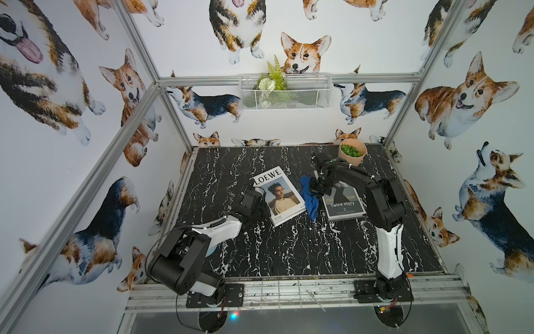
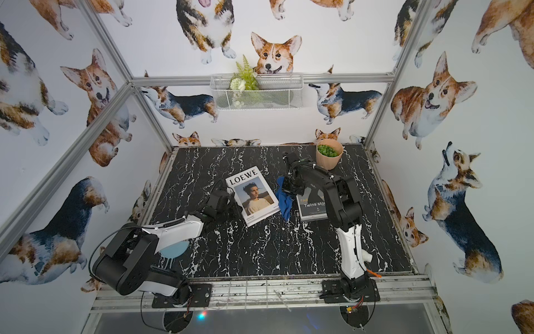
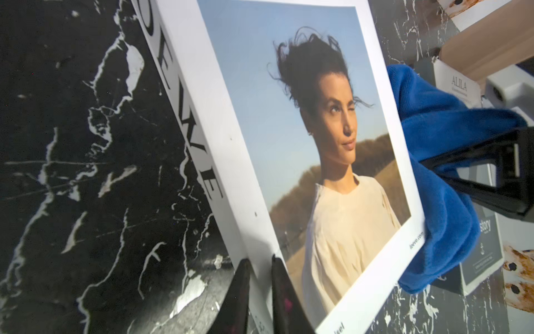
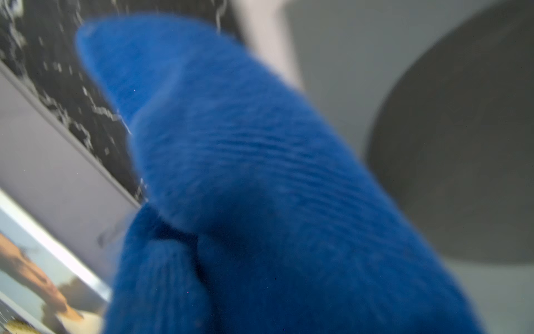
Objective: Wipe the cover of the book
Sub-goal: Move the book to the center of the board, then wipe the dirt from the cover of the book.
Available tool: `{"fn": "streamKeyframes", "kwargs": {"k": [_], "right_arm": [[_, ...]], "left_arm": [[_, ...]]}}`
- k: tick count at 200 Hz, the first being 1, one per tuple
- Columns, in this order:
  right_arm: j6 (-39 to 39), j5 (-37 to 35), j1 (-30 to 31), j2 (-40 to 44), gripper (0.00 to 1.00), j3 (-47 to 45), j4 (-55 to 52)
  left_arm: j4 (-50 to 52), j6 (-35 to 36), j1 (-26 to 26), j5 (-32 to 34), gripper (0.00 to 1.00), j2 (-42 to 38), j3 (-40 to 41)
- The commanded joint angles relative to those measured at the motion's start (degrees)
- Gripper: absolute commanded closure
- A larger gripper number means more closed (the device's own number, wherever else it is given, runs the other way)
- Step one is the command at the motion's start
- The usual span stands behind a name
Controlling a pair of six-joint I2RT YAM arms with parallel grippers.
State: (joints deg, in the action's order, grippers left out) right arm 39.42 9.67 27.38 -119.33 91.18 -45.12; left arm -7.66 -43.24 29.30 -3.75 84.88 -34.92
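- While the wipe itself looks not yet begun to us, the left gripper (image 3: 260, 277) sits at the near-left edge of the LOEWE book (image 1: 278, 195). Its jaws are closed on that edge as far as the wrist view shows. We read it as a brace.
- LOEWE book lies cover up on the marble table (image 1: 289, 248), with no cloth on the cover.
- Touching the book's right edge is the blue cloth (image 1: 311, 201), bunched and pinched in the closed right gripper (image 1: 313, 188).
- Past the cloth, further right of the book, is the Twins story book (image 1: 344, 205), partly under the right arm.
- Far-right of the book, well apart, stands the plant pot (image 1: 352, 151).
- Next, our call: bring the cloth over the edge onto the cover, press down, and sweep toward the left gripper without shoving the book.
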Motion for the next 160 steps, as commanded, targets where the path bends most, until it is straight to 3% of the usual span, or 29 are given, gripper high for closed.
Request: {"fn": "streamKeyframes", "kwargs": {"k": [1,37,94,126,160], "right_arm": [[1.48,0.93,1.66,2.24,1.0,-4.65,2.67],[2.51,1.17,6.25,2.94,1.0,-7.08,3.83],[2.34,-7.53,7.13,9.7,1.0,-5.41,1.35],[2.6,-6.7,8.21,12.54,1.0,-4.6,2.47],[3.82,-3.52,12.0,8.56,1.0,-3.04,3.8]], "left_arm": [[10.59,0.35,-0.03,1.56,0.82,1.03,0.38],[10.93,0.27,-0.03,1.67,0.82,0.72,-0.03],[11.87,0.46,-0.03,2.43,0.82,-0.15,0.44],[11.39,0.14,0.01,2.35,0.82,-0.02,0.9],[11.09,-0.01,-0.01,1.99,0.82,0.2,0.64]]}}
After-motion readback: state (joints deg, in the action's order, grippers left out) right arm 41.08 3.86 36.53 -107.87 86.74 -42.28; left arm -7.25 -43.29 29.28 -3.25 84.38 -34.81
